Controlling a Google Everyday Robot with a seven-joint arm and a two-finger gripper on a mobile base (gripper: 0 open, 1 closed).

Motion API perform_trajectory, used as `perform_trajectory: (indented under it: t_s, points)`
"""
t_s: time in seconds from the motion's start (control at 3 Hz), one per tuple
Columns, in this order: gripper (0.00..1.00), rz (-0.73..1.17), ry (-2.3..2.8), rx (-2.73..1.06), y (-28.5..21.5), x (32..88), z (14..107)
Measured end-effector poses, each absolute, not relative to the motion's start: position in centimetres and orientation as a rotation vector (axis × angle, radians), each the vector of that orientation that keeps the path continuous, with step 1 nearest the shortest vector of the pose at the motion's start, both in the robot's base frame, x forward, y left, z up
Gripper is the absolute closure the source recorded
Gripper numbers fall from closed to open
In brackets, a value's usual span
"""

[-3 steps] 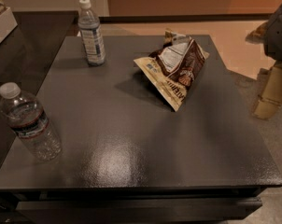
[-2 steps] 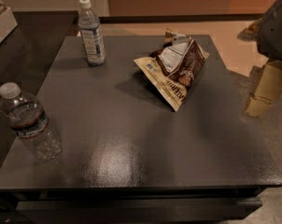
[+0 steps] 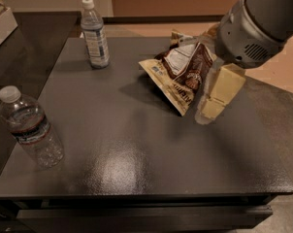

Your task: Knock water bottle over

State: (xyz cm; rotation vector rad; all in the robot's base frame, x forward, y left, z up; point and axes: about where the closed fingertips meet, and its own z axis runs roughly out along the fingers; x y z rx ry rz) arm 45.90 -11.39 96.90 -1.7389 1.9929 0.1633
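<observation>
- Approach step — gripper hovers just beside the chip bag; open.
- Next: cross the table to the upright water bottle, then shove it sideways.

Water bottle upright front-left on table, gripper beside snack bag

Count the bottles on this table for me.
2. The water bottle with the dark label stands at the table's near left edge; the slimmer bottle stands at the far left. The claw hovers right of the snack bag.
</observation>
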Motion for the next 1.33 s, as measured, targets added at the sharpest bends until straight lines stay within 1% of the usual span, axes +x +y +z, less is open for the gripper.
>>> perform_trajectory:
  t_s: [0.67,1.33]
  points:
    - [0.0,0.447,1.831,-1.74,-0.9,46.4,95.4]
    - [0.0,0.651,1.659,-1.842,8.6,43.9,93.6]
